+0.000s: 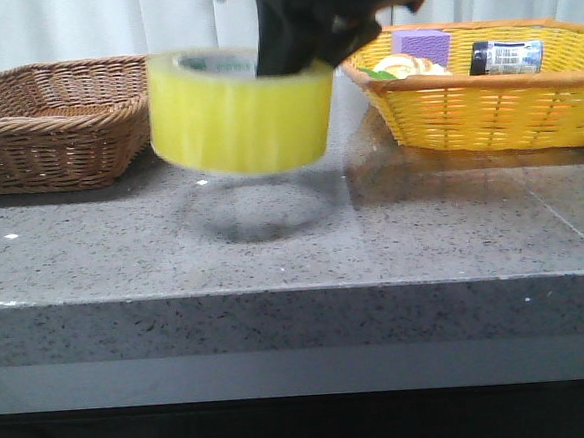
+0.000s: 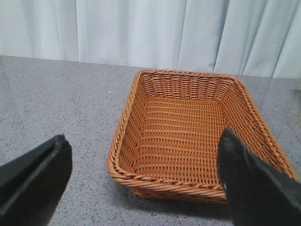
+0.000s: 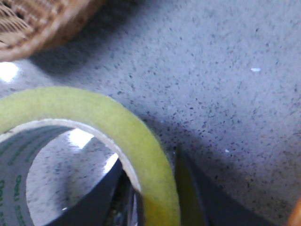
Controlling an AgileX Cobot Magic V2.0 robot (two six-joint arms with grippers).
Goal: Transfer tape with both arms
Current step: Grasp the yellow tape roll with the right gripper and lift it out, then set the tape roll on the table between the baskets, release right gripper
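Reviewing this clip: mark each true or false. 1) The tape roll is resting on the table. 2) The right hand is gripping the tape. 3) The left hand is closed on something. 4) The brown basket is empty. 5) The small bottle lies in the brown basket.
1) False. The tape is held in the air, with its shadow on the table below.
2) True. The right hand grips the roll's wall, one finger inside the core and one outside.
3) False. The left hand is open, holding nothing, above the brown basket.
4) True. Only bare weave shows inside.
5) False. The bottle lies in the yellow basket.
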